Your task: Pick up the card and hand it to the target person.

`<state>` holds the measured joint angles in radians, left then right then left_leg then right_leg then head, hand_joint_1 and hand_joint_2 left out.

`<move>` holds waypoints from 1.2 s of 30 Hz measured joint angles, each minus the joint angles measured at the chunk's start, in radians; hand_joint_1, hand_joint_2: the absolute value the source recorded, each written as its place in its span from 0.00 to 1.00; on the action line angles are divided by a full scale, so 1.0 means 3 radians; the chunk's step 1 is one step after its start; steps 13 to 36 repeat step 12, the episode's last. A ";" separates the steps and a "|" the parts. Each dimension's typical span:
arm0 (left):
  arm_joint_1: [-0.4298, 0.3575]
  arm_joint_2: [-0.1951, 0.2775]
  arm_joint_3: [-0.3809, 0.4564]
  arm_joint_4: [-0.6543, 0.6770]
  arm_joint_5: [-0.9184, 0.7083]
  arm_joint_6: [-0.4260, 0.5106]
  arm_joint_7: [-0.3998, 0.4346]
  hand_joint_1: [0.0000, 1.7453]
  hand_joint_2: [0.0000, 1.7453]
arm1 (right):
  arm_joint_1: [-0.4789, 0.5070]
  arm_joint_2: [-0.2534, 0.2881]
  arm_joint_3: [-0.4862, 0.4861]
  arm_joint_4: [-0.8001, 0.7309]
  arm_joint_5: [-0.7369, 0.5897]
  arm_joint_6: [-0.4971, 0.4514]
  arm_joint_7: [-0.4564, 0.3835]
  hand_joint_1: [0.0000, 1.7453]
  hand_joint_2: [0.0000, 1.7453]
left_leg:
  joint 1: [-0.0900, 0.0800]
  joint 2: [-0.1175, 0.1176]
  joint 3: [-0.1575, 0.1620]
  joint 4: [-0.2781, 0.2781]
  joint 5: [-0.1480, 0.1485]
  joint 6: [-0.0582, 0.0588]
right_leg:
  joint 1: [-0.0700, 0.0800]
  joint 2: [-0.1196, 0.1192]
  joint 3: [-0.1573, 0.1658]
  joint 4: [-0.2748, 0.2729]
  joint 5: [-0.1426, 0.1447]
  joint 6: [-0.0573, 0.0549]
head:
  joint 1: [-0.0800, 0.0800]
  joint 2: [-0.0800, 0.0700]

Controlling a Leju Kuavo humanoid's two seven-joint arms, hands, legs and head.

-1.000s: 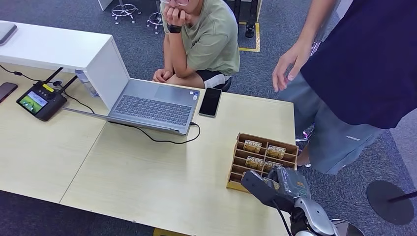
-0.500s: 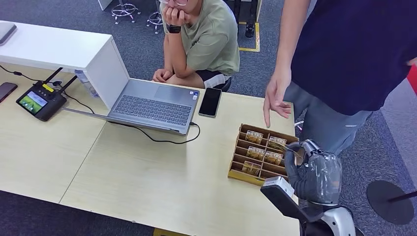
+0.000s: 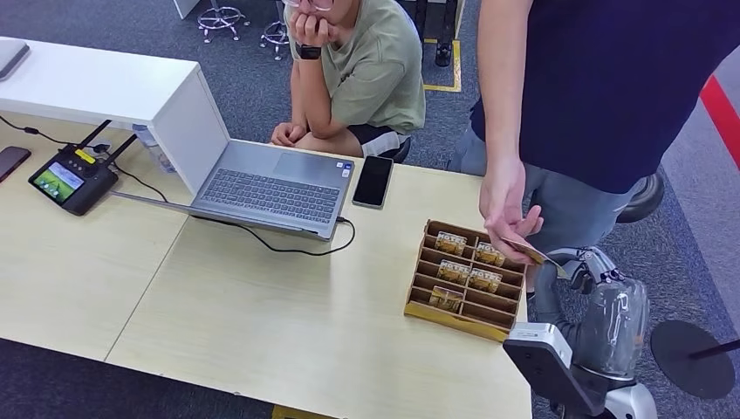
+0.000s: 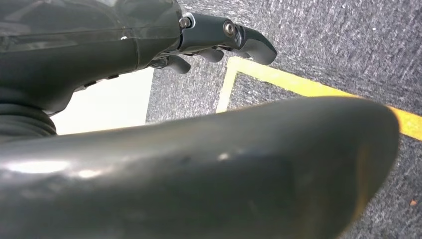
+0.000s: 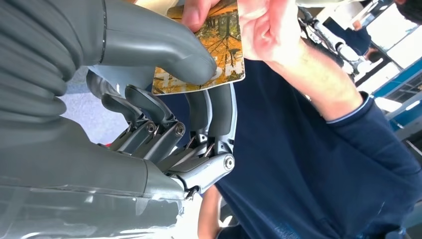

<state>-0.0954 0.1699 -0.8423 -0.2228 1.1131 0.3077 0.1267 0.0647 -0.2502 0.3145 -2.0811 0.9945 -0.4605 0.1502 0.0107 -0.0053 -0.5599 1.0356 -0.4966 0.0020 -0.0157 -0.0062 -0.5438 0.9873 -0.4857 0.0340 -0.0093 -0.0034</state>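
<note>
One card (image 5: 211, 55), orange-brown with an autumn forest print and rounded corners, pinched between thumb and fingers of right hand (image 3: 586, 292); also gripped at the other end by person's hand (image 3: 506, 214). Seen in head view as a thin tan sliver (image 3: 526, 253) just off the table's (image 3: 262, 305) right edge, beside the card box (image 3: 462, 316). More cards of the same print standing in the box's slots. Right hand raised, palm side toward the person in dark blue shirt (image 3: 602, 87), thick grey thumb (image 5: 164, 50) pressed on the card face, darker fingers (image 5: 219, 109) curled behind it. Left hand (image 4: 209, 40) hanging over grey carpet with yellow line, fingers loosely curled, nothing in them visible; cannot tell whether spread or pressed together. Laptop (image 3: 270, 188), phone (image 3: 373, 181) and seated person (image 3: 358, 70) at the far side.
</note>
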 joint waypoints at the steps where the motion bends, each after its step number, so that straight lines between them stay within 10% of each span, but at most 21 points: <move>1: 0.0000 -0.0001 0.0000 0.0000 0.0004 -0.0010 -0.0014 0.00 0.00 | 0.0000 0.0006 -0.0008 -0.0001 -0.0007 0.0001 -0.0004 0.96 1.00 | 0.0000 0.0000 0.0000 0.0000 0.0000 0.0000 | 0.0000 0.0000 0.0000 0.0000 0.0000 0.0000 | 0.0000 0.0000; 4: 0.0000 -0.0003 0.0001 0.0000 0.0014 -0.0043 -0.0076 0.00 0.00 | 0.0001 0.0020 -0.0032 -0.0003 -0.0017 0.0002 -0.0010 0.96 1.00 | 0.0000 0.0000 0.0000 0.0000 0.0000 0.0000 | 0.0000 0.0000 0.0000 0.0000 0.0000 0.0000 | 0.0000 0.0000; 8: 0.0000 -0.0005 0.0001 0.0000 0.0016 -0.0068 -0.0112 0.00 1.00 | 0.0022 0.0033 -0.0058 -0.0003 -0.0055 0.0010 -0.0011 0.84 1.00 | 0.0000 0.0000 -0.0001 0.0000 0.0000 0.0000 | 0.0000 0.0000 0.0000 0.0000 0.0000 0.0000 | 0.0000 0.0000; 9: 0.0000 -0.0006 0.0001 0.0000 0.0016 -0.0070 -0.0109 0.00 1.00 | 0.0029 0.0035 -0.0064 -0.0003 -0.0067 0.0015 -0.0011 0.83 1.00 | 0.0000 0.0000 -0.0001 0.0000 0.0000 0.0000 | 0.0000 0.0000 0.0000 0.0000 0.0000 0.0000 | 0.0000 0.0000; 12: 0.0000 -0.0011 0.0001 0.0000 0.0017 -0.0076 -0.0112 0.00 0.33 | 0.0043 0.0037 -0.0077 -0.0003 -0.0091 0.0026 -0.0012 0.79 1.00 | 0.0000 0.0000 -0.0001 0.0000 0.0000 0.0000 | 0.0000 0.0000 0.0000 0.0000 0.0000 0.0000 | 0.0000 0.0000; 36: 0.0000 -0.0011 0.0001 0.0000 0.0017 -0.0076 -0.0112 0.00 0.33 | 0.0043 0.0037 -0.0077 -0.0003 -0.0091 0.0026 -0.0012 0.79 1.00 | 0.0000 0.0000 -0.0001 0.0000 0.0000 0.0000 | 0.0000 0.0000 0.0000 0.0000 0.0000 0.0000 | 0.0000 0.0000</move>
